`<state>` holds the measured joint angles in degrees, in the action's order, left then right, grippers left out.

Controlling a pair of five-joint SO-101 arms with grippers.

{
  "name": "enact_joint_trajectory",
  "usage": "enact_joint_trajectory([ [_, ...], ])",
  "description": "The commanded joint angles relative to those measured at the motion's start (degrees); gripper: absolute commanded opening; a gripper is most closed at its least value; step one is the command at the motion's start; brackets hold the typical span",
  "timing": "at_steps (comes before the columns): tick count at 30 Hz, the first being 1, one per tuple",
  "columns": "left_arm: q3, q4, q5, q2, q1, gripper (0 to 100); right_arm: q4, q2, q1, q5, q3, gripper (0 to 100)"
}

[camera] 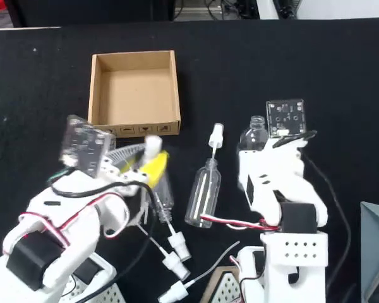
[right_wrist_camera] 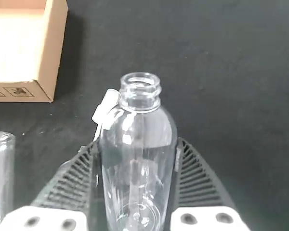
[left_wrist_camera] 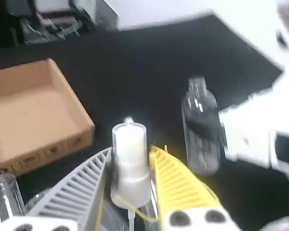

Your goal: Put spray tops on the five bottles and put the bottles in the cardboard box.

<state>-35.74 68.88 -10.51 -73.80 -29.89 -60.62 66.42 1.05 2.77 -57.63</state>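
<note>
Two arms sit side by side at the black table (camera: 341, 69), each bent forward from its base at the near edge.

The left arm folds at the elbow and leans its wrist toward the near right corner of the cardboard box (camera: 135, 90). The left gripper (left_wrist_camera: 131, 151) is clamped on a white spray top (left_wrist_camera: 130, 166), with one grey finger and one yellow finger pressing its sides and its thin tube hanging below. The spray top is held just short of the box, above the table.

The right arm stretches straight away from its base. The right gripper (right_wrist_camera: 136, 144) has its two dark ribbed fingers closed against the body of a clear bottle (right_wrist_camera: 137, 159). This open bottle has no top on its threaded neck, which points away from the wrist.

Between the two arms a capped bottle (camera: 203, 189) lies on the table. Its own spray top points toward the far side, just beside the box's right corner.

Three loose spray tops (camera: 175, 262) lie near the table's front edge between the bases, two with their tubes trailing toward the left arm and one toward the right arm.
</note>
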Motion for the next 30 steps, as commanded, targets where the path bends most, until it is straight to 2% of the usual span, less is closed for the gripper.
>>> enact_joint_trajectory([
  [1, -1.0, -4.7, -4.3, -3.2, 5.3, 3, 4.0, 2.8, -2.2, 0.2, -1.0, 6.0],
  [11, -5.7, -12.7, -15.6, -4.0, 16.7, 3, 5.7, 9.3, -2.3, 0.2, -4.3, 6.0],
  [19, -8.4, -17.7, -25.1, -4.0, 22.1, 3, 12.0, 14.0, -3.5, 0.6, -10.3, 6.0],
  [24, -11.6, -22.5, -32.5, -4.0, 26.1, 3, 12.4, 16.6, -7.6, 0.8, -12.3, 6.0],
  [30, -15.3, -27.3, -38.8, -4.0, 28.9, 3, 12.4, 19.3, -8.2, 0.8, -14.0, 6.0],
])
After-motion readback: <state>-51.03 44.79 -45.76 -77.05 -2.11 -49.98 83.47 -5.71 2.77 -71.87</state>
